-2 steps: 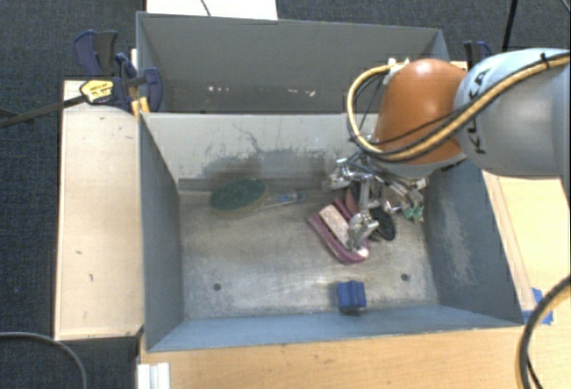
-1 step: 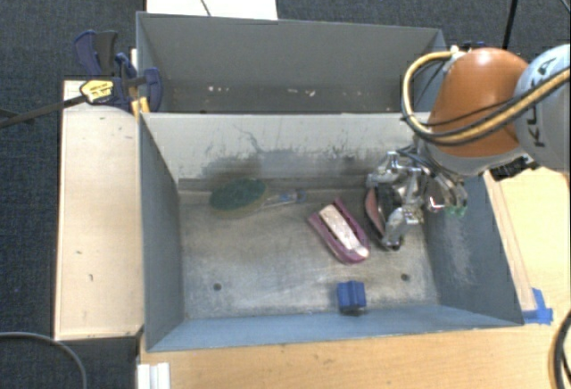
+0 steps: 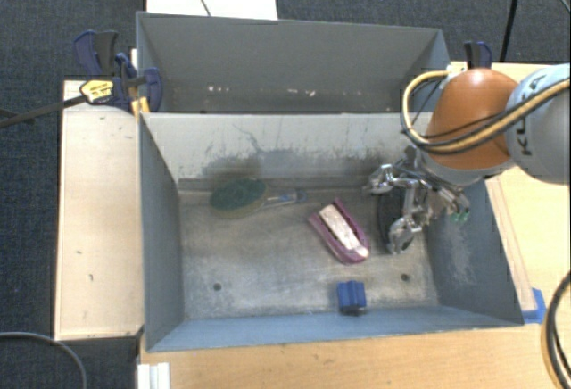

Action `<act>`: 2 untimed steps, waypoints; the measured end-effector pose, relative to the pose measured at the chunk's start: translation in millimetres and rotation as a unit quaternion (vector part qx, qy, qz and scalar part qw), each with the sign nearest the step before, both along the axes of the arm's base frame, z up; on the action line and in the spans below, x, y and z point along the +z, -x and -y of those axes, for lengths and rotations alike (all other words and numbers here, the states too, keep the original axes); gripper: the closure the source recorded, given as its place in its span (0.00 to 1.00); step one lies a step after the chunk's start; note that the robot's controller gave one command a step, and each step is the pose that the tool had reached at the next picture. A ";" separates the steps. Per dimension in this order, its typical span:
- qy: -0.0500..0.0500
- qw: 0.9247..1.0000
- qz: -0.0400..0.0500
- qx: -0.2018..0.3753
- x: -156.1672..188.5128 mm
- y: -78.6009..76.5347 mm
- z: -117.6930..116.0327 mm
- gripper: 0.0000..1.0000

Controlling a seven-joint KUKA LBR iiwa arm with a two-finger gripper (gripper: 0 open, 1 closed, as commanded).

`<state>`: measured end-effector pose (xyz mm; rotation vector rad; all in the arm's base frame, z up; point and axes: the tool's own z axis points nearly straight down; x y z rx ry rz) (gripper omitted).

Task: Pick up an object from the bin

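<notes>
My gripper [image 3: 401,235] hangs low over the right side of the bin floor, its metal fingers pointing down near the right wall. A dark object shows between them. Just to its left lies a purple, oblong brush-like thing with a pale pink top [image 3: 339,233], tilted on the floor and apart from the fingers. A small blue block [image 3: 351,296] rests near the front wall, below and left of the gripper. Further left, by the back wall, a dark green round-headed brush with a clear handle [image 3: 243,195] lies flat.
The arm with its orange cover and looped cables reaches in over the bin's right rim. The bin's sloping right wall stands close behind the gripper. Bare floor stretches across the left and middle of the bin.
</notes>
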<state>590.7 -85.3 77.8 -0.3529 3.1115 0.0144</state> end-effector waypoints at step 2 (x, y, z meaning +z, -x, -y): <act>0.004 0.996 -0.005 0.086 4.2 34.4 15.8 0.00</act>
